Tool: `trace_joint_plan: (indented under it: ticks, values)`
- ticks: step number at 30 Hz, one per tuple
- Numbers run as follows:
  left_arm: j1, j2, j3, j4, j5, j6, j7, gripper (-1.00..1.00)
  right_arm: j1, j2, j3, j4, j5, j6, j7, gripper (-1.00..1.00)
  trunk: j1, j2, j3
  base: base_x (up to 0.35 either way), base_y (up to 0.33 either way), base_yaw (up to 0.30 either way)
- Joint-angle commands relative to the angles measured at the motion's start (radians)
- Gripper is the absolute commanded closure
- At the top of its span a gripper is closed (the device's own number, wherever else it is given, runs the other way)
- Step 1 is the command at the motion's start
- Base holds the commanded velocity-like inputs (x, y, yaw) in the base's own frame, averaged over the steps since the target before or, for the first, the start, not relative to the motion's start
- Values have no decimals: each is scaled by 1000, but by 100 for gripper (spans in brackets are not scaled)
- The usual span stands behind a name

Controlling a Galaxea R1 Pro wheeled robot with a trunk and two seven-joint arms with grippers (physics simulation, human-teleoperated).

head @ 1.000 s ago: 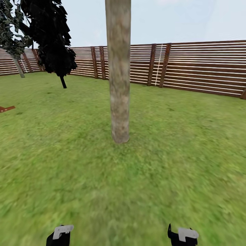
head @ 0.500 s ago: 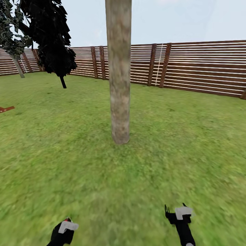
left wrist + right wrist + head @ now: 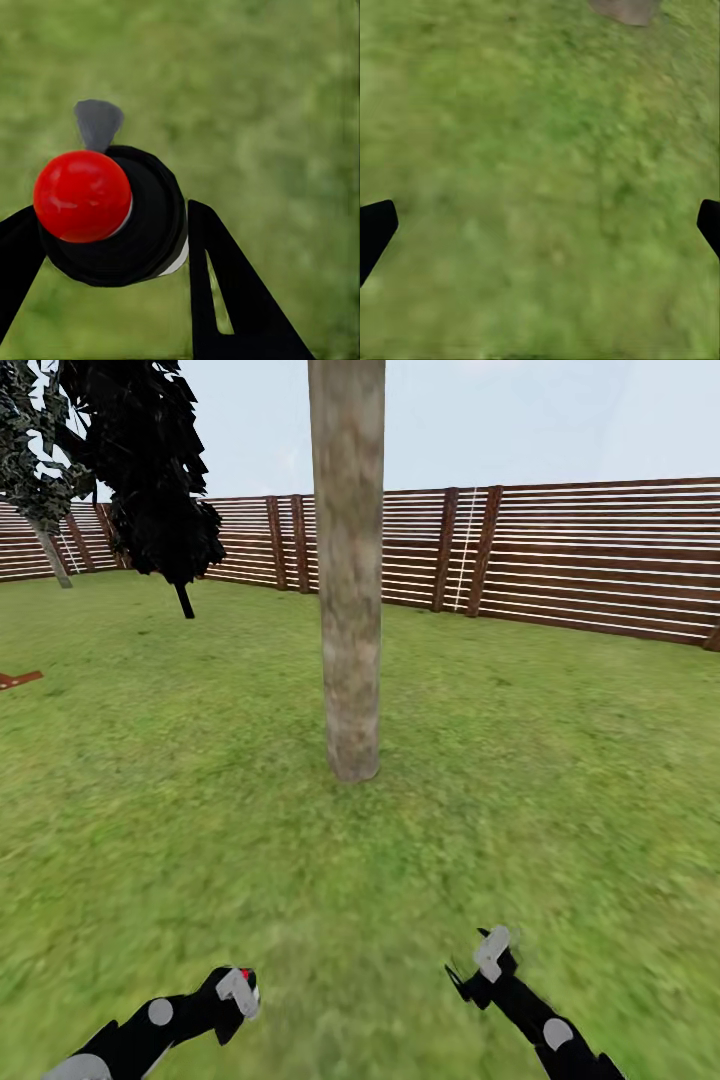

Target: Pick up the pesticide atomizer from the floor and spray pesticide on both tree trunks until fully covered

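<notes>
One thick, mottled grey-brown tree trunk (image 3: 348,560) rises from the garden lawn straight ahead, its leaves above the head view's top edge. No pesticide cloud is in view. My left gripper (image 3: 238,992) is low at the left, shut on the pesticide atomizer (image 3: 112,217), a black body with a round red cap (image 3: 243,973) and a grey nozzle (image 3: 98,122). My right gripper (image 3: 480,960) hangs open over bare grass, its fingertips (image 3: 375,225) far apart. Both grippers are well short of the trunk, whose base (image 3: 626,9) shows in the right wrist view.
A brown slatted fence (image 3: 600,560) closes the lawn behind the trunk. A thin-stemmed black tree (image 3: 150,470) and a leaning tree (image 3: 30,450) stand at the far left. A small red-brown piece (image 3: 18,679) lies on the grass at the left edge.
Both arms have stretched forward and up into the head view, the grippers drawing closer to the trunk. The atomizer's red cap now shows in the left gripper.
</notes>
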Motion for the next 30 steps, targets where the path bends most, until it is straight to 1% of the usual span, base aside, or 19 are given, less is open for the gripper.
trace_joint_plan:
  ticks: [1,2,3,4,5,6,7,8,10,11,13,16,18,19,21,22,23,26,30]
  values:
    - [-3,0,2,0,-8,2,-27,100,-4,2,4,-1,24,0,43,-100,0,0,0,0,0,0]
    - [-11,1,1,0,-18,2,-64,100,-16,6,9,-1,45,1,106,-100,0,0,0,0,0,0]
    - [-27,1,1,0,-32,2,-113,100,-45,10,12,-1,58,1,198,-100,0,0,0,0,0,0]
    - [-40,1,1,0,-61,2,-157,100,-74,13,13,-1,64,1,283,-100,0,0,0,0,0,0]
    - [-47,0,1,0,-79,3,-176,100,-86,14,14,-1,65,1,319,-100,0,0,0,0,0,0]
    - [-56,-3,1,0,-112,4,-200,100,-102,20,15,0,66,2,362,-100,0,0,0,0,0,0]
    - [-61,-5,2,0,-132,4,-213,100,-110,28,15,0,67,2,382,-100,0,0,0,0,0,0]
    - [-65,-7,2,-1,-151,5,-225,100,-117,38,15,0,69,2,395,100,0,0,0,0,0,0]
    - [-73,-12,3,-6,-179,12,-247,100,-127,52,16,1,77,5,413,100,0,0,0,0,0,0]
    - [-76,-14,2,-16,-184,27,-259,100,-130,55,16,1,79,6,430,100,0,0,0,0,0,0]
    - [-79,-16,1,-42,-189,72,-303,100,-131,59,17,0,82,6,501,100,0,0,0,0,0,0]
    - [-80,-20,0,-82,-193,91,-366,100,-132,68,17,-4,82,5,555,100,0,0,0,0,0,0]
    - [-80,-39,0,-99,-238,95,-421,100,-132,89,24,-5,82,5,567,100,0,0,0,0,0,0]
    - [-80,-48,0,-103,-267,97,-436,100,-133,97,45,-5,81,5,569,100,0,0,0,0,0,0]
    - [-80,-66,2,-104,-308,100,-448,100,-133,107,130,-7,79,5,569,100,0,0,0,0,0,0]
    - [-80,-72,2,-104,-313,100,-450,100,-133,116,151,-7,78,5,569,100,0,0,0,0,0,0]
    - [-80,-84,2,-105,-318,99,-451,100,-133,132,166,-7,77,5,569,100,0,0,0,0,0,0]
    - [-80,-110,0,-105,-322,99,-453,100,-133,141,173,-6,77,5,569,100,0,0,0,0,0,0]
    - [-78,-127,2,-105,-364,99,-454,100,-133,144,173,-6,76,5,570,100,0,0,0,0,0,0]
